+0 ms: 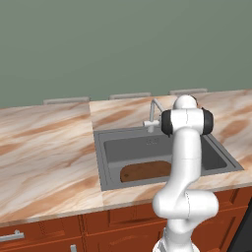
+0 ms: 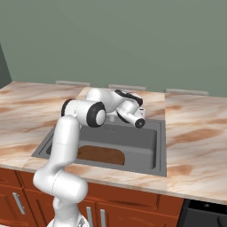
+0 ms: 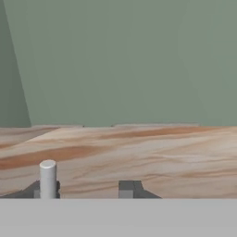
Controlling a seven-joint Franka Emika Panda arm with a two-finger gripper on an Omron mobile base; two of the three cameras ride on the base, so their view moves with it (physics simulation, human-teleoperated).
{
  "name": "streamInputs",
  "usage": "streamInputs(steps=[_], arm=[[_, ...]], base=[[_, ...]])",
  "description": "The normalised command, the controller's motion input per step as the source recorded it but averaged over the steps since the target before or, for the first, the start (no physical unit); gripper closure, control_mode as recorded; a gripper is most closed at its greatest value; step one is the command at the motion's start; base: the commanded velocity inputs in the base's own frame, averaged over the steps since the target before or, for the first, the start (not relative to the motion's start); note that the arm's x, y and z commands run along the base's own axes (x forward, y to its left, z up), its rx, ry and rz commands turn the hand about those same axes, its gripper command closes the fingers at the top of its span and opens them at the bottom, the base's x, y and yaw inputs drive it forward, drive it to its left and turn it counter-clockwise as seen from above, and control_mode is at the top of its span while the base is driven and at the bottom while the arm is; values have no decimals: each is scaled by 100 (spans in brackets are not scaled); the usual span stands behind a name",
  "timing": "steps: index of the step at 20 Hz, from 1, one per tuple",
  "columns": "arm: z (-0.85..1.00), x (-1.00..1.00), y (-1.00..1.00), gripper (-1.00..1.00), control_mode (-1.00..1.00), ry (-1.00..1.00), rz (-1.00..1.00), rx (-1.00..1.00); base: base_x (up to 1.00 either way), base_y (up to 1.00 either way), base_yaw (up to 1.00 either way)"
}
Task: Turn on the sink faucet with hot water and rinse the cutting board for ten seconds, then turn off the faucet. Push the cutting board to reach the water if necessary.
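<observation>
One tool [image 3: 85, 190] – jaws apart, holding nothing – one faucet [image 1: 153, 114], one cutting board [image 1: 145, 171].

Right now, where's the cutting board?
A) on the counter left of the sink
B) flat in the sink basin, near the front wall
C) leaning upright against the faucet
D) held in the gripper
B: the cutting board lies flat on the floor of the sink, close to its front wall, apart from the faucet at the back rim.
</observation>
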Motion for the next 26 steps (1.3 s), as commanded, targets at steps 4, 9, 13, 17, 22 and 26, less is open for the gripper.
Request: streamInputs(steps=[4, 9, 13, 17, 22, 26], arm=[[0, -27, -75, 100, -100, 0, 0, 3], [-2, -39, -73, 100, -100, 0, 0, 3], [-11, -53, -71, 100, -100, 1, 0, 2], [-13, -58, -74, 100, -100, 4, 0, 1], [-15, -50, -88, 100, -100, 3, 0, 2], [-20, -50, -100, 100, -100, 2, 0, 3]], base=[[0, 0, 0], [0, 0, 0], [0, 0, 0], [0, 0, 0], [0, 0, 0], [0, 0, 0]])
